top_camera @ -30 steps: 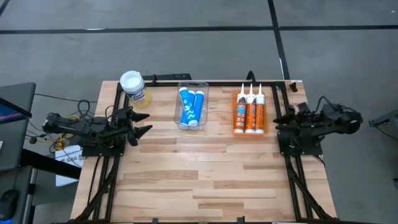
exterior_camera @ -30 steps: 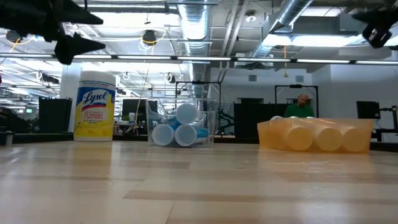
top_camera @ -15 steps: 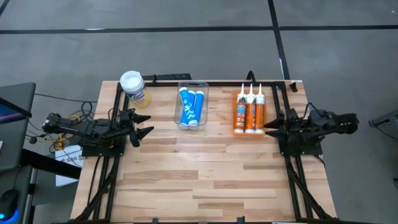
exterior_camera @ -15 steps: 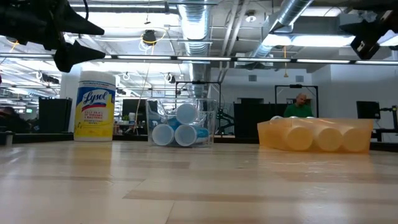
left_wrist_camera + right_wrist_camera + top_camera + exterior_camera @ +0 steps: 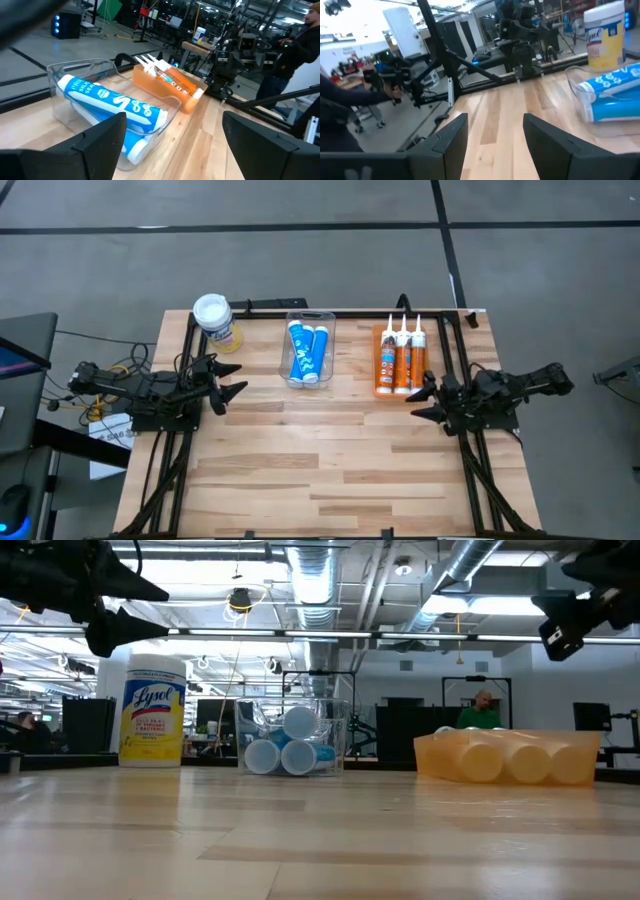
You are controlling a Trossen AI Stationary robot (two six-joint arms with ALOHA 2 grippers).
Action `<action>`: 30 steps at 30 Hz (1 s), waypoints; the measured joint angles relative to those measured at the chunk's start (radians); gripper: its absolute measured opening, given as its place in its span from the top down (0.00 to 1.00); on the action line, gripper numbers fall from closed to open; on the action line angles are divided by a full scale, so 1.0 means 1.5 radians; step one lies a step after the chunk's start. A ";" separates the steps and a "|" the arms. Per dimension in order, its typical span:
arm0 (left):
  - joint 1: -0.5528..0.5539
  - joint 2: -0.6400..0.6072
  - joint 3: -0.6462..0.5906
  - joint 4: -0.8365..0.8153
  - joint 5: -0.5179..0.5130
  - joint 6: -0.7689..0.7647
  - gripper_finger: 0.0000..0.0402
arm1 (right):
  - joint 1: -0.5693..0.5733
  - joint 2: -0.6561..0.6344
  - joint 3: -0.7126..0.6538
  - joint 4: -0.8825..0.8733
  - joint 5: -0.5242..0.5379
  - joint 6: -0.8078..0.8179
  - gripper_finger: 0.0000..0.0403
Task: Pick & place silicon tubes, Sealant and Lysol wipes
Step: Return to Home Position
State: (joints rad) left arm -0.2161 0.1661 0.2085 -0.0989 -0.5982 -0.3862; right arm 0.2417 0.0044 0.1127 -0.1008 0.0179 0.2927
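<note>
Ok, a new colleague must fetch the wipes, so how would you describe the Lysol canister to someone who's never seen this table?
On the wooden table, go to the back left corner, just left of the clear bin of blue tubes. The Lysol wipes stand alone there: the only upright canister, with a round white lid and yellow label, while the tubes lie in containers.

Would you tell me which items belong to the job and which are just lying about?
Job: yellow-labelled Lysol wipes canister; blue sealant tubes in clear plastic bin; orange silicone tubes in orange tray.
Lying about: tangled cables; white paper sheet.
</note>
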 joint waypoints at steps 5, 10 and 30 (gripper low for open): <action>0.000 0.000 0.000 -0.017 -0.006 -0.002 0.20 | -0.002 0.000 -0.016 0.011 0.002 -0.059 0.54; 0.000 0.001 0.000 -0.040 -0.028 -0.027 0.20 | -0.011 0.000 -0.016 -0.018 0.002 -0.078 0.55; 0.000 0.002 0.000 -0.073 -0.094 -0.067 0.20 | -0.039 0.000 -0.016 -0.019 0.005 -0.018 0.55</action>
State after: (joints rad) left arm -0.2161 0.1688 0.2085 -0.2085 -0.7388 -0.4866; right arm 0.1833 0.0044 0.0887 -0.1299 0.0250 0.2658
